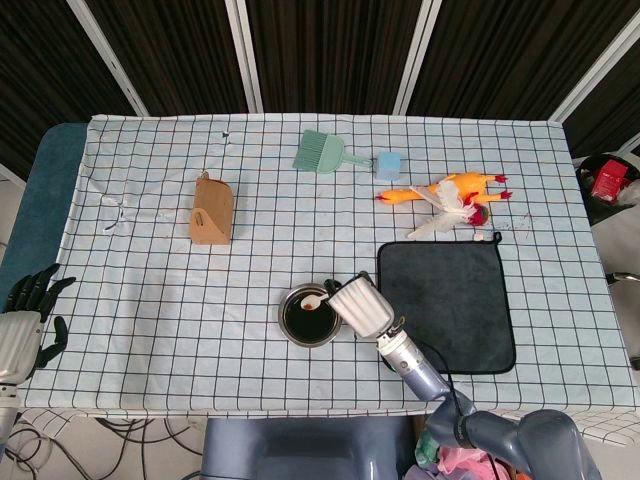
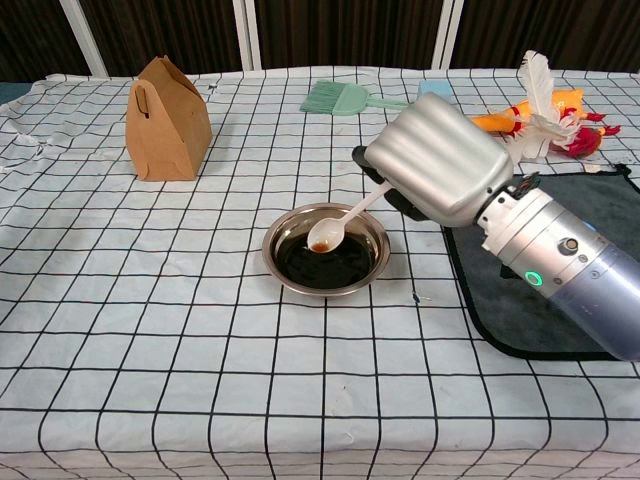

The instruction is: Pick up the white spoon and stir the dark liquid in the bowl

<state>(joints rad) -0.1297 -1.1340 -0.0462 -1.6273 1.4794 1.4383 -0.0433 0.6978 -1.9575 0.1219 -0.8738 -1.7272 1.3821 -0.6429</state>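
Observation:
A round metal bowl [image 2: 325, 284] of dark liquid [image 2: 325, 263] stands near the table's front middle; in the head view the bowl [image 1: 292, 325] lies just left of my right hand. My right hand [image 2: 438, 165] [image 1: 361, 305] grips the handle of the white spoon [image 2: 340, 223]. The spoon [image 1: 313, 301] slants down and left, its scoop over the far side of the bowl with a little brown liquid in it. My left hand [image 1: 28, 318] rests off the table's left edge, fingers spread, holding nothing.
A dark grey cloth [image 1: 445, 305] lies right of the bowl, under my right forearm. A brown paper bag [image 2: 167, 120] stands at the back left. A green brush [image 2: 340, 98], a blue block [image 1: 388, 164] and a rubber chicken toy [image 1: 450, 195] lie along the far side.

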